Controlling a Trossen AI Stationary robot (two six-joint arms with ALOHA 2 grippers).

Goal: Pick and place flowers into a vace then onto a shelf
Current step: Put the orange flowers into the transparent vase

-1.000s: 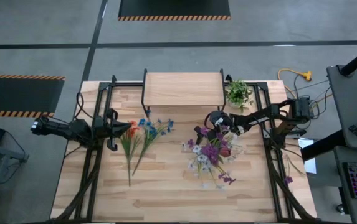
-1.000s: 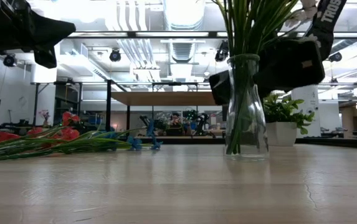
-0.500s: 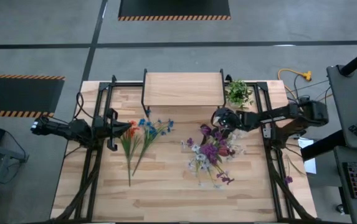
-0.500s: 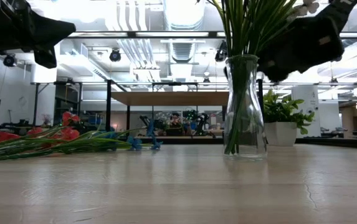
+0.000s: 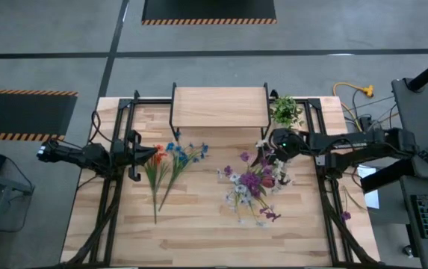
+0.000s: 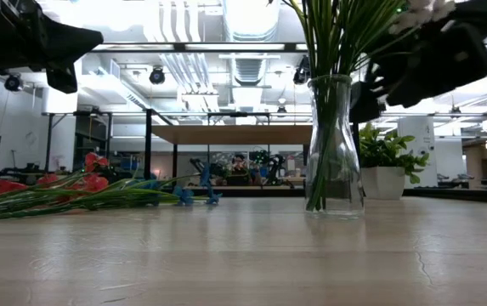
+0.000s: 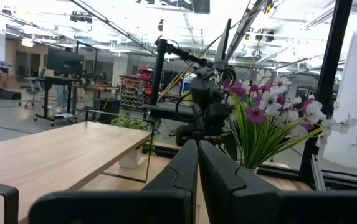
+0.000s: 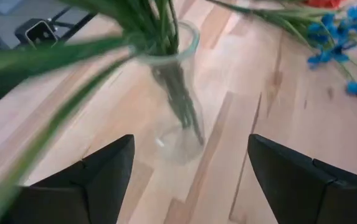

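We see right gripper [image 5: 268, 143] beside vase [image 6: 334, 144] of flowers [image 5: 252, 181], fingers wide apart, holding nothing; left gripper [image 5: 156, 155] pressed shut near loose stems [image 5: 167, 170] on table [image 5: 206, 239]

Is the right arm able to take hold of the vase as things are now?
Probably yes: the right hand is open, facing the vase, with bare table between its fingers and the glass. Only leaning flower stems cross above.

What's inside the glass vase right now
The vase holds a bunch of green flower stems reaching down to its base, purple and white blossoms spreading above the mouth. Whether there is water cannot be told. More flowers lie on the table.
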